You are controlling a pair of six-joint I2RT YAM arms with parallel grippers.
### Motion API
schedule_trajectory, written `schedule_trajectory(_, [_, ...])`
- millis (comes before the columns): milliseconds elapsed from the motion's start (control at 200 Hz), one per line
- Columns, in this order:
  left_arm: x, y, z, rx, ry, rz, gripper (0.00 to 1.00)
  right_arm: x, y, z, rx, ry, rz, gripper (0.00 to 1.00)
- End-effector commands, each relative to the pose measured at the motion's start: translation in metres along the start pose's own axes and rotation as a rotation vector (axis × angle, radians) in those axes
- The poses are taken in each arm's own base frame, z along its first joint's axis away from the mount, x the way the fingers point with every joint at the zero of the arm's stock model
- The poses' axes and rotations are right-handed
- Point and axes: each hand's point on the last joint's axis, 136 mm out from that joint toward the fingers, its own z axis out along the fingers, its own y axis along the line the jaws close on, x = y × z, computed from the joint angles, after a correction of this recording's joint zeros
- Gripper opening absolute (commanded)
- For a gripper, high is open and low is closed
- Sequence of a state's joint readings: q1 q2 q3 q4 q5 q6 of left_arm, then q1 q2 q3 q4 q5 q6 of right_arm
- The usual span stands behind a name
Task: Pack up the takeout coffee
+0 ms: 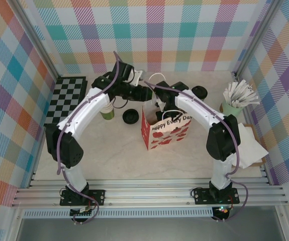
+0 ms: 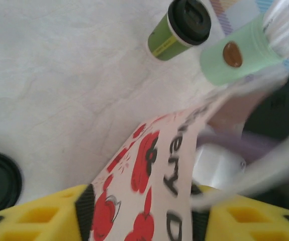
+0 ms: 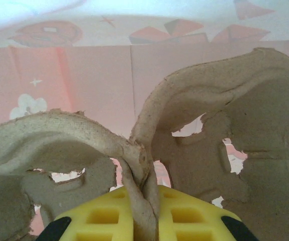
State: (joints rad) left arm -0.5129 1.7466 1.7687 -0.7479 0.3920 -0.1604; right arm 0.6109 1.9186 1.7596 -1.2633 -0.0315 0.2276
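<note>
The takeout coffee (image 2: 180, 29), a small cup with a green lower band and a round black lid, stands upright on the worktop (image 1: 109, 155) near its far edge, right of centre, not yet packed. Just beside it, nearer the right edge, is a mint cup (image 2: 234, 56) of white sticks. A red-and-white paper bag (image 1: 165, 131) printed "Happy Every Day" stands mid-worktop. The right gripper (image 3: 139, 221) is down inside the bag, its jaws pinched closed on the central ridge of a brown pulp cup carrier (image 3: 245, 125) that rests against the bag's pink inner wall. The left gripper (image 2: 143, 217) is at the bag's top edge, yellow fingers well apart, the printed wall between them and nothing gripped (whether a pad brushes the paper cannot be told). Toward the left edge from the bag lie a loose black lid (image 1: 130, 116) and a lidless stack of cups (image 1: 107, 111).

Likely risks: with the left jaws slack nothing steadies the tall bag, so a tug on the carrier could tip it or crumple its mouth. The carrier's ragged holes look easy to tear. A reach for the coffee passes close to the mint cup and could topple it, and a hard squeeze might pop the lid
</note>
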Motion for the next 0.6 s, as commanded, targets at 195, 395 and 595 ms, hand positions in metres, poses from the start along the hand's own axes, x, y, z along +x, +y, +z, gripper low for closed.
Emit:
schedule_trajectory(195, [0.051, -0.081, -0.127, 0.154, -0.261, 0.439, 0.66, -0.002, 0.020, -0.025, -0.087, -0.041, 0.016, 0.00])
schedule_trajectory(395, [0.070, -0.122, -0.085, 0.230, -0.208, 0.569, 0.73, -0.007, 0.023, -0.028, -0.105, -0.060, 0.026, 0.00])
schedule_trajectory(595, [0.059, -0.158, -0.044, 0.300, -0.335, 0.744, 0.68, -0.008, 0.022, -0.029, -0.095, -0.072, 0.024, 0.00])
